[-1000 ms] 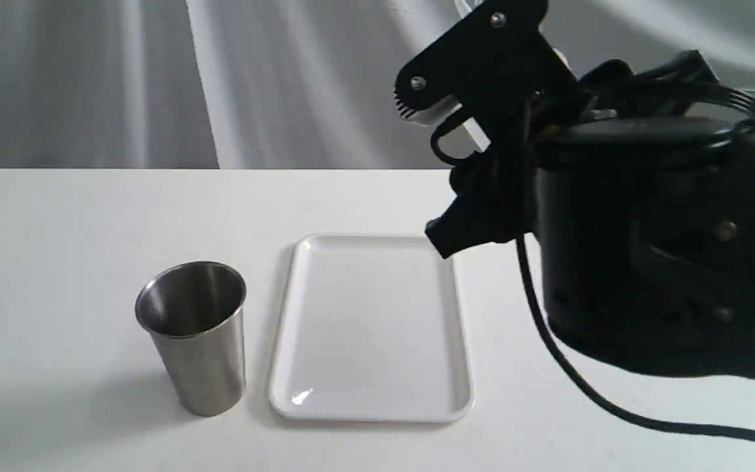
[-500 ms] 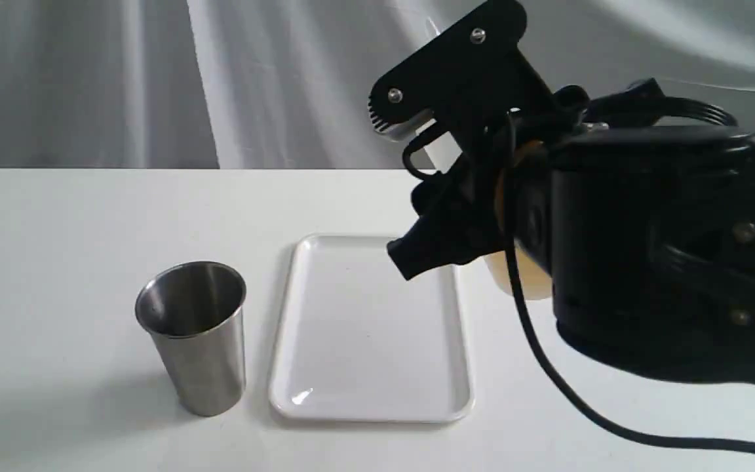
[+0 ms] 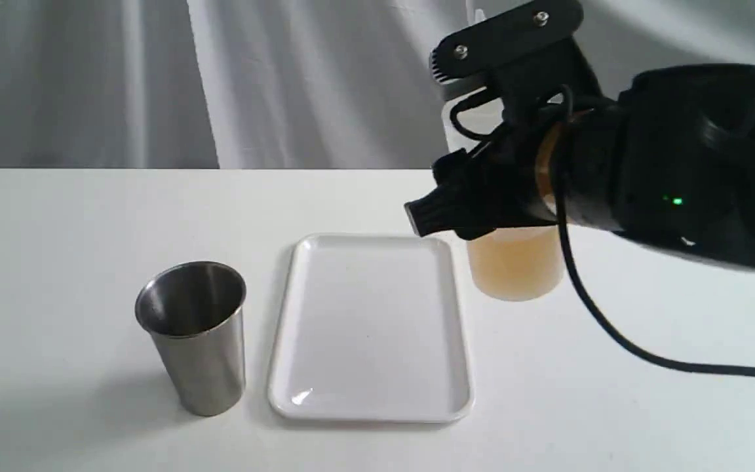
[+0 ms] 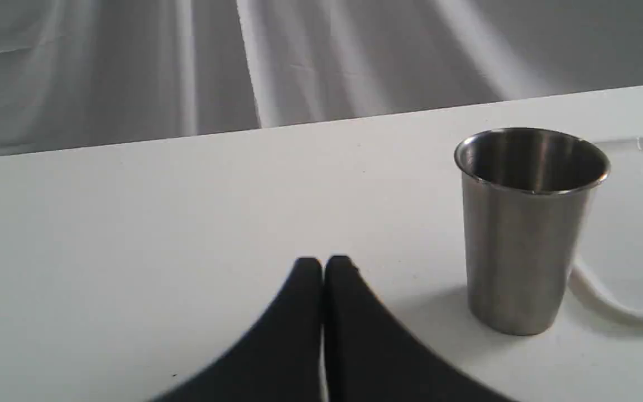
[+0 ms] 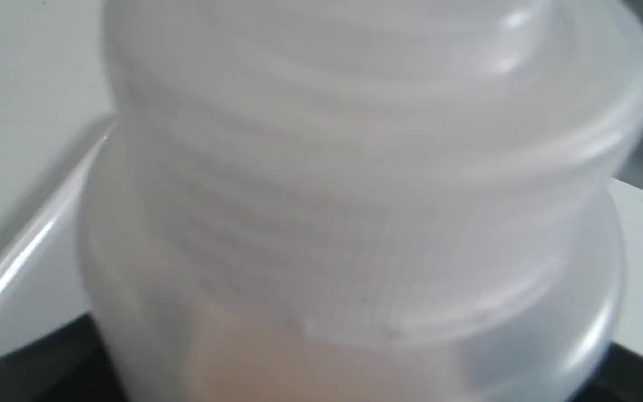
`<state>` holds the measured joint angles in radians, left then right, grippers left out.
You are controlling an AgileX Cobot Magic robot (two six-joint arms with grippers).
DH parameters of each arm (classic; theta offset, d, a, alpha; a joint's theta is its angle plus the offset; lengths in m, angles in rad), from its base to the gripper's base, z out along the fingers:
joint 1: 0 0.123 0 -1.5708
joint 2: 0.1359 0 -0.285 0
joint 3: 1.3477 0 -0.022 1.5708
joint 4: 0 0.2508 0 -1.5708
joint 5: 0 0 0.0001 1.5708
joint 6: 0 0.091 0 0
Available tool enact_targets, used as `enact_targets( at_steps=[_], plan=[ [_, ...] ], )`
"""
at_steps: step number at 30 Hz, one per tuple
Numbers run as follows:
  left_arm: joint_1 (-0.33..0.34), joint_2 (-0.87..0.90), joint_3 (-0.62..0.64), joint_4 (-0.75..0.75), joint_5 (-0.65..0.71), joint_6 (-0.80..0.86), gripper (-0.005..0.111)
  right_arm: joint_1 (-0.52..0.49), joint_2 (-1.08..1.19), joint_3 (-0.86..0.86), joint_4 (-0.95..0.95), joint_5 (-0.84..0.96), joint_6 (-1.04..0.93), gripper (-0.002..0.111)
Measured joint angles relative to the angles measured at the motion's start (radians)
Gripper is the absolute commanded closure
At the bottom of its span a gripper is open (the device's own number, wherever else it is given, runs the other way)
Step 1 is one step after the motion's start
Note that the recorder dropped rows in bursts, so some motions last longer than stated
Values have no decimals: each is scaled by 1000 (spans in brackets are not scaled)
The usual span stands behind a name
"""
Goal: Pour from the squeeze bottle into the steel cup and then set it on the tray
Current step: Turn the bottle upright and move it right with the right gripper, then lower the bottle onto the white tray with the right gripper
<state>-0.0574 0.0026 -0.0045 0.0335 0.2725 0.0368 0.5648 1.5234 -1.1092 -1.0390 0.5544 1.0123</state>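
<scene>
Bottle (image 3: 515,269): upright, amber liquid in its lower part, at 2 o'clock of tray (image 3: 371,414), just beside the rim; contact with surface (image 3: 56,229) cannot be told.
Right end effector (image 3: 456,141): closed around bottle's upper body. The arm has turned in the last second, uncovering the bottle.
Left end effector (image 4: 322,268): fingers pressed together, empty.
Cup (image 3: 193,334): at 8 o'clock of tray, no liquid seen.
Judgement: grasp made, pour done.
</scene>
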Motion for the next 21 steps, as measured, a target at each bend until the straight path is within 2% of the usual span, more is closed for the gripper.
enact_targets(
  at_steps=[8,11,16,21],
  plan=[
    [0,0,0,0,0,0,107,-111,35,2,201,-300,-172,108],
    [0,0,0,0,0,0,107,-136,93,2,324,-374,-322,108],
    [0,0,0,0,0,0,107,-145,191,2,660,-506,-657,108],
    [0,0,0,0,0,0,107,-145,272,6,790,-633,-804,108]
  ],
)
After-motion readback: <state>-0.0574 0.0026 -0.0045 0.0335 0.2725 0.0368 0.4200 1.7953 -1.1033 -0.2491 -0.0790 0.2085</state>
